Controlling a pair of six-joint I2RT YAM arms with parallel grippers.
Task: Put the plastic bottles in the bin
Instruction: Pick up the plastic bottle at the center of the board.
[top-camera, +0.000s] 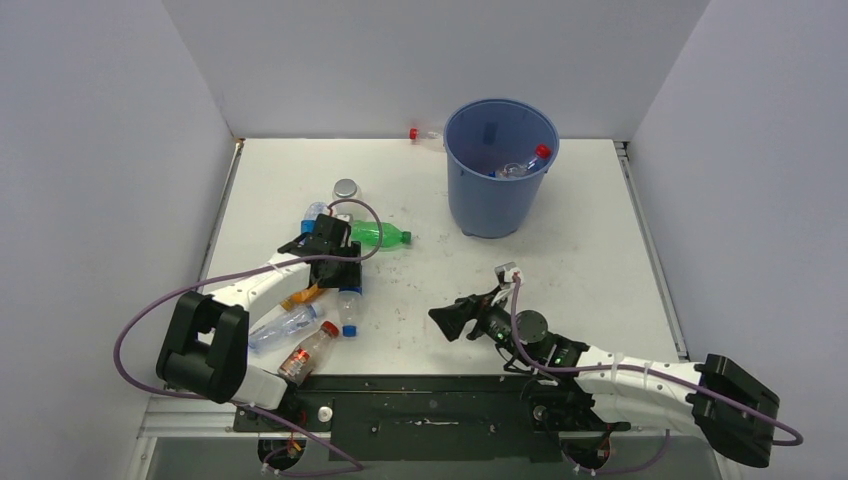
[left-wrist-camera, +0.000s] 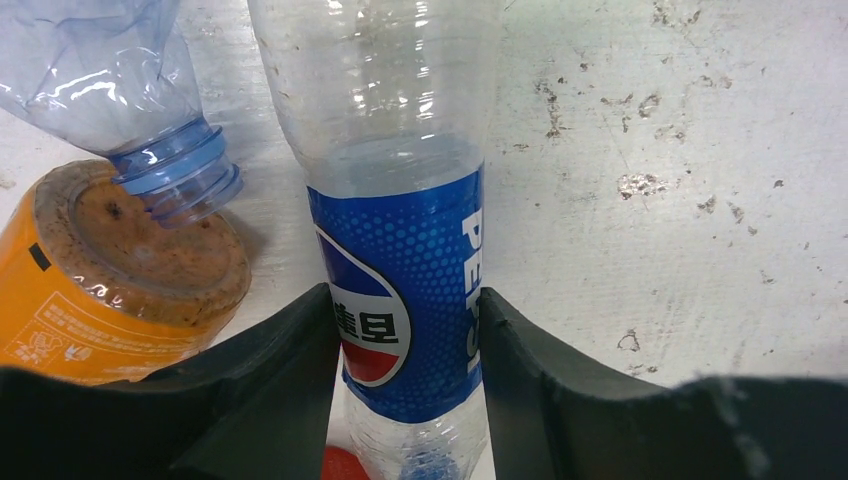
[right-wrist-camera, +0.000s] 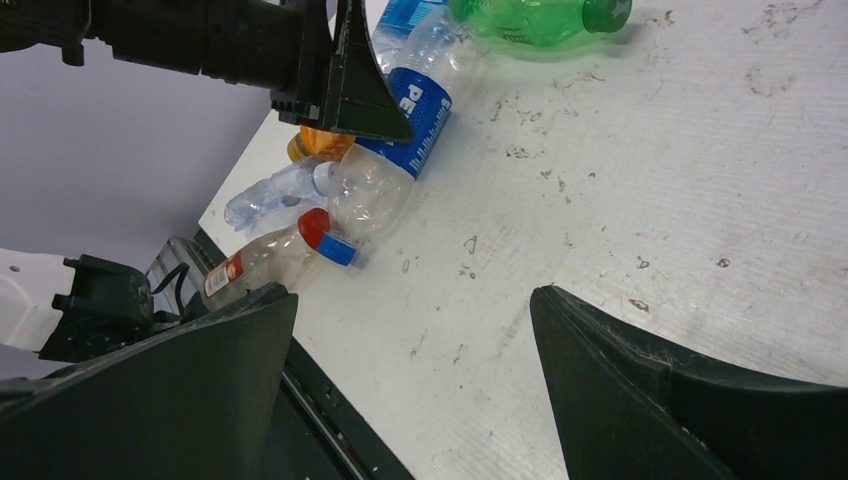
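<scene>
My left gripper (top-camera: 335, 268) is shut on the blue Pepsi-labelled bottle (left-wrist-camera: 400, 280), which lies on the table; the fingers (left-wrist-camera: 290, 370) press both sides of its label. An orange-filled bottle (left-wrist-camera: 110, 290) and a clear bottle with a blue neck ring (left-wrist-camera: 110, 80) lie just left of it. A red-labelled bottle (top-camera: 308, 352) lies near the front edge and a green bottle (top-camera: 380, 236) lies behind my left gripper. The blue bin (top-camera: 498, 170) stands at the back with a red-capped bottle (top-camera: 522, 167) inside. My right gripper (top-camera: 445, 322) is open and empty over bare table (right-wrist-camera: 412, 310).
Another red-capped bottle (top-camera: 425, 135) lies behind the bin by the back wall. A round metal lid (top-camera: 346, 187) and a blue-labelled bottle (top-camera: 315, 212) lie behind my left gripper. White walls close in the left, back and right sides.
</scene>
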